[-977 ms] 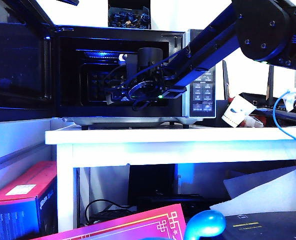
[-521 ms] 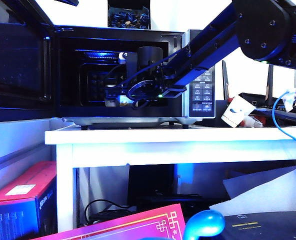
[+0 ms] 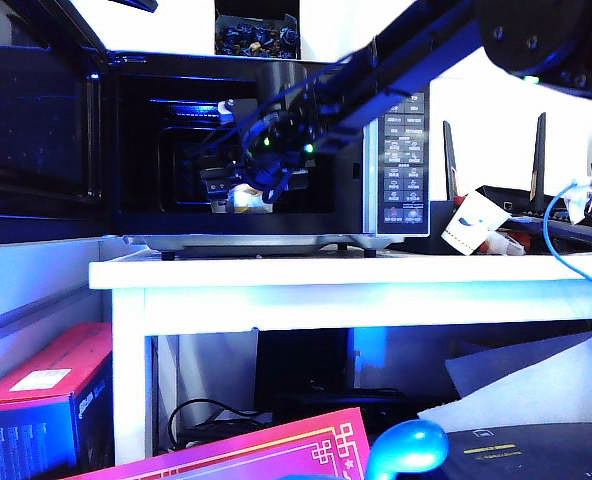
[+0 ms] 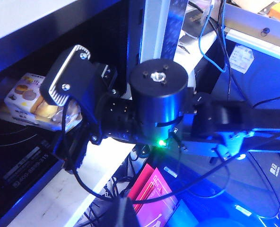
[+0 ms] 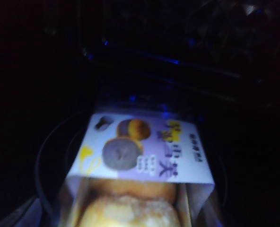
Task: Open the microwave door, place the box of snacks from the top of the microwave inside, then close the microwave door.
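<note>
Snack box [image 5: 142, 165] inside microwave [image 3: 276, 140], label unreadable; right end effector [image 3: 238, 190] apart; left closed.

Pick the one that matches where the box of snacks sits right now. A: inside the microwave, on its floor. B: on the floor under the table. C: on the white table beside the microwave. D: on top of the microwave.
A: the box of snacks lies inside the open microwave, just below the right gripper, whose jaws stand open above it; the left wrist view shows it too.
</note>
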Available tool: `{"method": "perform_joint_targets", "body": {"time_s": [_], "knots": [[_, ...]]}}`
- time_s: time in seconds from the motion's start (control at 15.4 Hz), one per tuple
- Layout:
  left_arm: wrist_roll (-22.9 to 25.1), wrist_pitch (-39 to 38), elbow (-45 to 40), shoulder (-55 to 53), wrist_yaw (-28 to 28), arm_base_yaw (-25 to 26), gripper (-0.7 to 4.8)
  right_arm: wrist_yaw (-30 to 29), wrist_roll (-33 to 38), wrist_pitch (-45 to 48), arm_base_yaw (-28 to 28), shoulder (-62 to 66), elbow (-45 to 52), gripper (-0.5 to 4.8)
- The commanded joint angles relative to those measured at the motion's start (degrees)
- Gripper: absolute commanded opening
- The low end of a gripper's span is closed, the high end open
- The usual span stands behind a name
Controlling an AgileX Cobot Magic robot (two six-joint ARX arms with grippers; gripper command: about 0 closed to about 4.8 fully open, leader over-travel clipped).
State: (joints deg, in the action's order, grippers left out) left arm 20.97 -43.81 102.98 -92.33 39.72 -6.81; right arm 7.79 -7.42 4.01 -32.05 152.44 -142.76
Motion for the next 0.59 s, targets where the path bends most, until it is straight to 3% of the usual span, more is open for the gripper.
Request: {"method": "perform_joint_targets", "body": {"time_s": [0.07,0.59], "knots": [[0.1,0.2,0.1,0.2,0.4,0.1,-0.05,0.3,-0.6,-5.9,-0.2,-3.1,-0.4,4.79],[0.0,1.3,0.1,0.2,0.4,0.1,-0.05,1.1,-2.0,-25.9,-0.2,-9.6,-0.4,4.79]]}}
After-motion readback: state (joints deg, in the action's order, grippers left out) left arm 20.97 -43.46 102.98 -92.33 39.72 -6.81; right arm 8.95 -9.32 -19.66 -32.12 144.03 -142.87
